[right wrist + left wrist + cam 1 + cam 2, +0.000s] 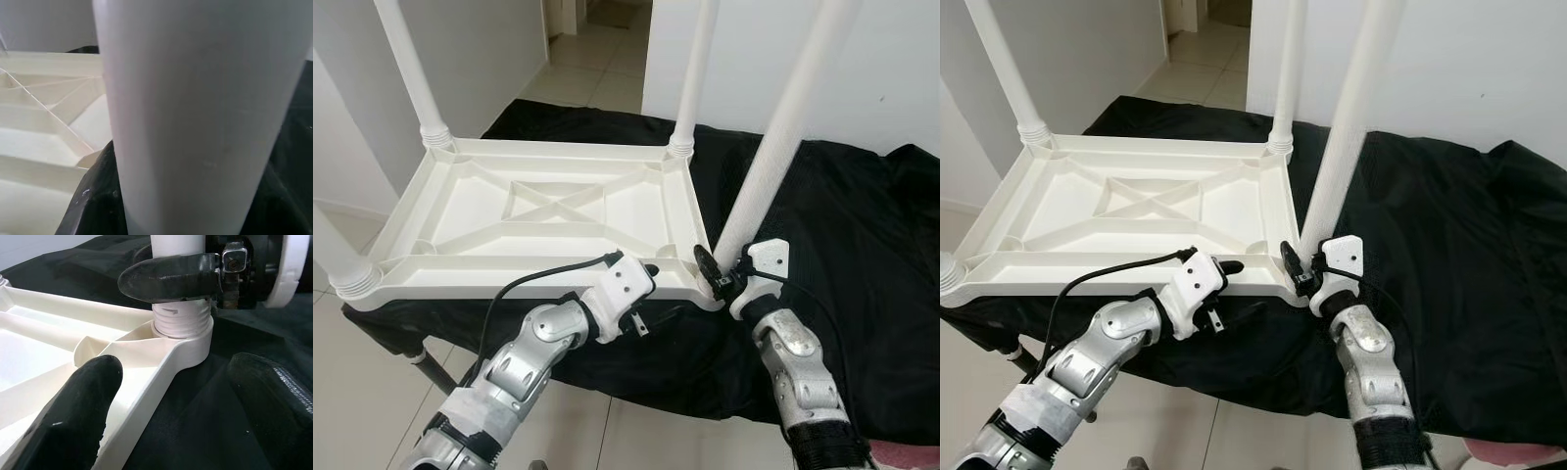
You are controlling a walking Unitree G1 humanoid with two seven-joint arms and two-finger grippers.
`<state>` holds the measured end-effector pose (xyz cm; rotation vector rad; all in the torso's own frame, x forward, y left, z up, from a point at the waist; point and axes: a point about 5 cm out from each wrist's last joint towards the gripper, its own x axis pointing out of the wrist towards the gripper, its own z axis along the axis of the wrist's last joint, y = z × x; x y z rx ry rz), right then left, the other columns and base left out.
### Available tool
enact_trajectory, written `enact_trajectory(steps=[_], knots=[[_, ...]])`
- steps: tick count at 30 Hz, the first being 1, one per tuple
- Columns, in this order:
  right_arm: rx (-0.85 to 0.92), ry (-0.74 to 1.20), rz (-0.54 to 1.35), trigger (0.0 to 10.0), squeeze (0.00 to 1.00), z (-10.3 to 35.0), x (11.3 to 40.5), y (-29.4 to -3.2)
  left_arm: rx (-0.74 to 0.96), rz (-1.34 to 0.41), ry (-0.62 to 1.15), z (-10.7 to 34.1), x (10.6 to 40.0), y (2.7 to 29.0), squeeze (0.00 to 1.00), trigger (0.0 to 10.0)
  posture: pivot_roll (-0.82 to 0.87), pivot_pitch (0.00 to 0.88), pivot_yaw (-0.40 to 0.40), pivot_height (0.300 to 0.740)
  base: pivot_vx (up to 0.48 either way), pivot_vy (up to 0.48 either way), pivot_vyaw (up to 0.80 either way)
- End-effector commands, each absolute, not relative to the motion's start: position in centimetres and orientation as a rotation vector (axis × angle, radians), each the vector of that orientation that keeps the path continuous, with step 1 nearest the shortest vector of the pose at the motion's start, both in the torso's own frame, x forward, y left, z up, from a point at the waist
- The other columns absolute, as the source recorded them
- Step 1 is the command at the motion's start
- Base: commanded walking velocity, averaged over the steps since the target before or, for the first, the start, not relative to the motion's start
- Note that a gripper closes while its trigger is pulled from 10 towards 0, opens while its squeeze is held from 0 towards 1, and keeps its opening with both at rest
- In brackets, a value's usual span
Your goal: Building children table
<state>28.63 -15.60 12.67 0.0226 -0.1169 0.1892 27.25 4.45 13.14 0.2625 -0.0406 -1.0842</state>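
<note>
White plastic tabletop (548, 211) is lying upside down on a black cloth (842, 225), its ribbed underside facing up and its long axis running across the robot's front. Four white legs are standing up from its corners, their long axes roughly vertical. The near right leg (773, 147) is leaning slightly to the robot's right as it is rising from its threaded corner socket (183, 330). The right gripper (720, 272) is clamping this leg just above the socket, its black fingers (171, 279) closed around the tube. The left gripper (641, 279) is hovering at the tabletop's near edge, just beside that corner; its fingers (73, 416) are spread apart, holding nothing, one above the rim and one over the cloth.
</note>
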Motion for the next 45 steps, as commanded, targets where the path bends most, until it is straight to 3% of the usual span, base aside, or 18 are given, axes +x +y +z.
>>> enact_trajectory(steps=[1, 8, 15, 16, 28, 29, 30, 31, 45], knots=[[0.040, -0.071, 0.146, 10.0, 0.00, 12.0, 28.4, -15.8, 0.277, -1.172, -0.019, 12.7, 26.9, 4.4, 0.00, 10.0, -0.05, 0.000, -0.034, 0.740, 0.000, 0.000, 0.00], [0.122, -0.080, -0.064, 10.0, 0.00, 11.9, 27.7, -13.8, 0.278, -1.177, -0.024, 12.8, 26.9, 4.2, 0.00, 10.0, -0.05, 0.000, -0.034, 0.740, 0.000, 0.000, 0.00], [0.126, -0.082, -0.072, 10.0, 0.00, 12.1, 27.6, -13.6, 0.280, -1.193, -0.023, 12.6, 26.6, 4.0, 0.00, 10.0, -0.05, 0.000, -0.034, 0.740, 0.000, 0.000, 0.00], [0.126, -0.078, -0.065, 10.0, 1.00, 12.1, 27.5, -13.6, 0.280, -1.195, -0.023, 12.6, 26.6, 3.9, 0.00, 10.0, -0.05, 0.000, -0.034, 0.740, 0.000, 0.000, 0.00], [0.093, -0.085, -0.002, 10.0, 1.00, 12.3, 27.5, -14.2, 0.274, -1.191, -0.015, 12.3, 26.2, 4.0, 0.00, 10.0, -0.04, 0.000, -0.041, 0.740, 0.000, 0.000, 0.00], [0.088, -0.094, 0.045, 10.0, 0.75, 12.4, 27.6, -14.2, 0.280, -1.181, -0.023, 12.3, 26.2, 4.0, 0.00, 10.0, -0.04, 0.000, -0.041, 0.740, 0.000, 0.000, 0.00], [0.085, -0.101, 0.074, 10.0, 0.75, 12.4, 27.7, -14.2, 0.284, -1.174, -0.029, 12.3, 26.2, 4.0, 0.00, 10.0, -0.05, 0.000, -0.041, 0.740, 0.000, 0.000, 0.00], [0.086, -0.104, 0.107, 10.0, 0.00, 12.5, 27.9, -14.3, 0.286, -1.171, -0.030, 12.2, 26.2, 4.0, 0.00, 10.0, -0.05, 0.000, -0.042, 0.740, 0.000, 0.000, 0.00], [0.003, -0.121, 0.383, 10.0, 0.00, 12.1, 28.2, -16.6, 0.340, -1.159, -0.047, 12.2, 26.4, 4.2, 0.00, 10.0, -0.04, 0.000, -0.043, 0.740, 0.000, 0.000, 0.00]])
